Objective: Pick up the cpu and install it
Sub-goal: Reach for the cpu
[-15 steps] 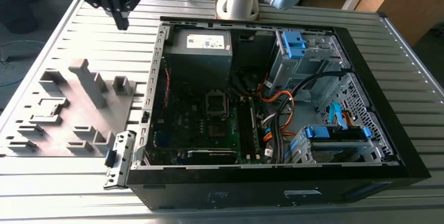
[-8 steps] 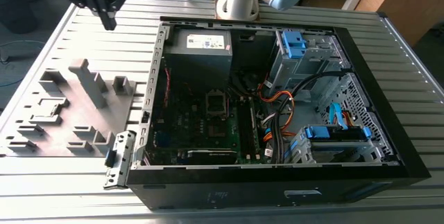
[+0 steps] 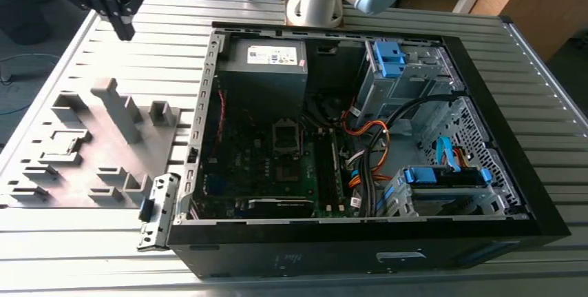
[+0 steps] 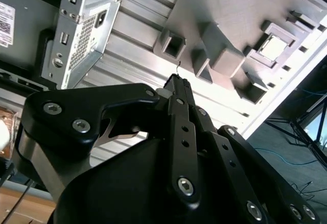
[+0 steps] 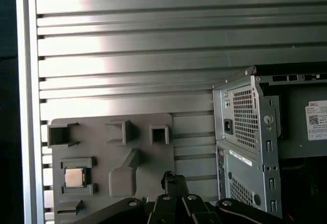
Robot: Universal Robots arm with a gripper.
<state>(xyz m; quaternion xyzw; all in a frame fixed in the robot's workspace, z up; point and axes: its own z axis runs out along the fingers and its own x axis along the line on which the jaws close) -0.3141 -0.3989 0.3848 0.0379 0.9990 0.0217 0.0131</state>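
The cpu [image 5: 74, 177] is a small silver square lying flat in a pocket of the grey holder plate [image 5: 133, 142]. In the second wrist view the cpu [image 4: 274, 48] shows as a bright square in its frame on the same plate [image 4: 214, 9]. My gripper [image 3: 125, 33] hangs high over the slatted table, at the far corner of the holder plate [image 3: 92, 138] next to the case and well away from the cpu. Its black fingers are shut together with nothing between them in both wrist views [image 4: 176, 80] [image 5: 170, 176]. The motherboard's socket [image 3: 286, 137] lies inside the open computer case.
The open black case [image 3: 213, 104] holds a grey power supply [image 3: 266, 63], a black graphics card [image 3: 275, 207], cables and blue-tabbed drive cages [image 3: 404, 69]. The arm's base [image 3: 315, 1] stands behind the case. Upright blocks [image 3: 124, 111] rise from the holder plate.
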